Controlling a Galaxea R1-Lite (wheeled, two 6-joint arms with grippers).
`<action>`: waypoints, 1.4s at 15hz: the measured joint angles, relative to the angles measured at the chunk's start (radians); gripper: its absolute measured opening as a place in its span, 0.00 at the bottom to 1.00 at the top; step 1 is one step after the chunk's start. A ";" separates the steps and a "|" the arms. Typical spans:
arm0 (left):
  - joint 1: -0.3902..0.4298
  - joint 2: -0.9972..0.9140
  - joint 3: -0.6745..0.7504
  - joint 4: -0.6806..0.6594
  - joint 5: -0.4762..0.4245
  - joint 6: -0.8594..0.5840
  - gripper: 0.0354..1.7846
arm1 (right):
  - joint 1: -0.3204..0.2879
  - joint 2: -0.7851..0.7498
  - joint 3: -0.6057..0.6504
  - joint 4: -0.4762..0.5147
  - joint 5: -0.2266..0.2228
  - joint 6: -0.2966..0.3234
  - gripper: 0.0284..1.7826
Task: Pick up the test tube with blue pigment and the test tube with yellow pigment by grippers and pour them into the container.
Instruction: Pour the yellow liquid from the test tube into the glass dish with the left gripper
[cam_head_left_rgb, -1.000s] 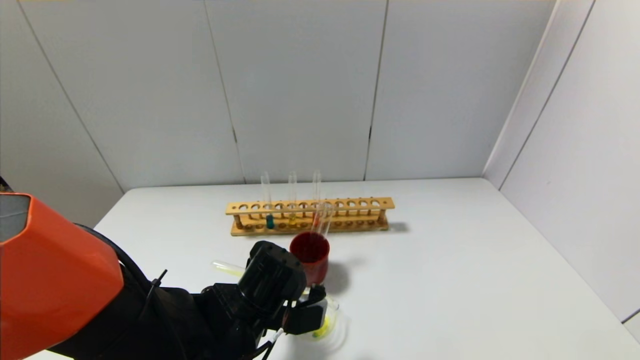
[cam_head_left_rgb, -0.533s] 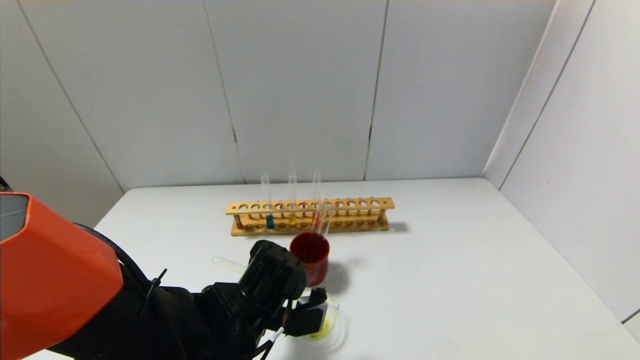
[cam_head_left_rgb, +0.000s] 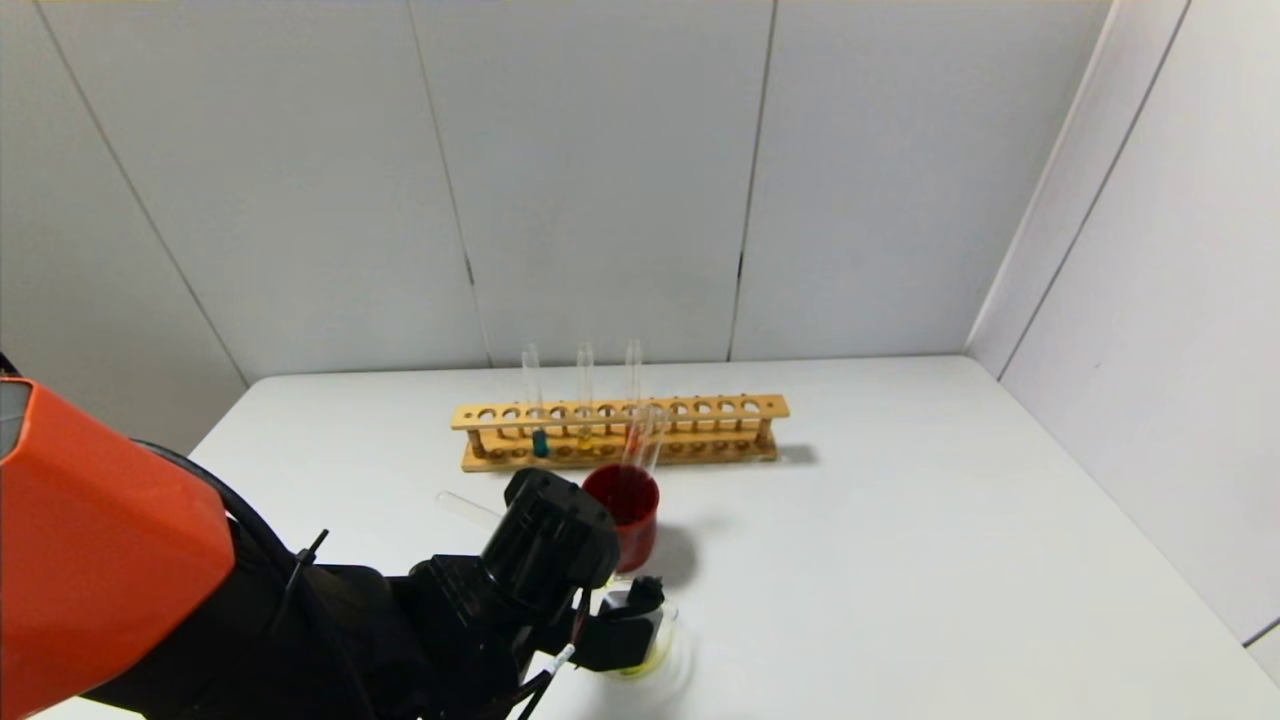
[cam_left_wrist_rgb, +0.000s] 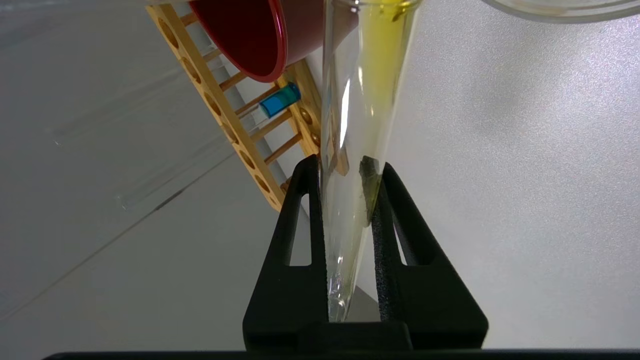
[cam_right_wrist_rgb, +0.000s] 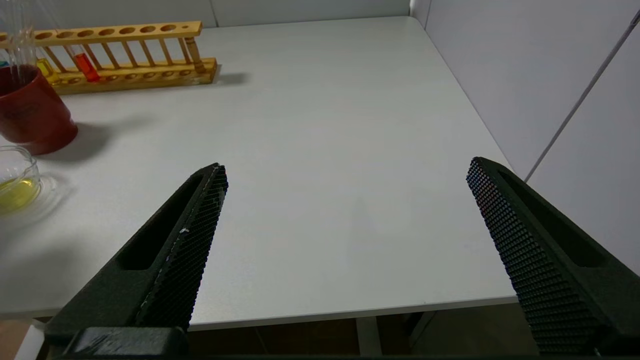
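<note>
the left gripper (cam_left_wrist_rgb: 350, 170), clenched on the test tube with yellow pigment (cam_left_wrist_rgb: 357, 125), has tipped it steeper; the tube still holds yellow liquid, yellow now pooled in the container (cam_head_left_rgb: 655, 640) at the red cup's (cam_head_left_rgb: 625, 515) six o'clock. the blue tube (cam_head_left_rgb: 539, 440) waits in the wooden rack (cam_head_left_rgb: 700, 410). the right gripper (cam_right_wrist_rgb: 345, 210) idles, released.

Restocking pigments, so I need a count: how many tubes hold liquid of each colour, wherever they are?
Blue tube: 1, in the rack
Yellow tubes: 2, the rack tube and the held tube, gripped in the left gripper jaws and tipped toward the beaker
Red tube: 1, in the rack
Total: 4
</note>
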 joint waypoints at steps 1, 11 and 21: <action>-0.002 0.000 0.000 0.001 0.005 0.007 0.16 | 0.000 0.000 0.000 0.000 0.000 0.000 0.98; -0.005 0.006 -0.026 0.002 0.061 0.128 0.16 | 0.000 0.000 0.000 0.000 0.000 0.000 0.98; -0.020 0.020 -0.031 0.002 0.097 0.192 0.16 | 0.000 0.000 0.000 0.000 0.000 0.000 0.98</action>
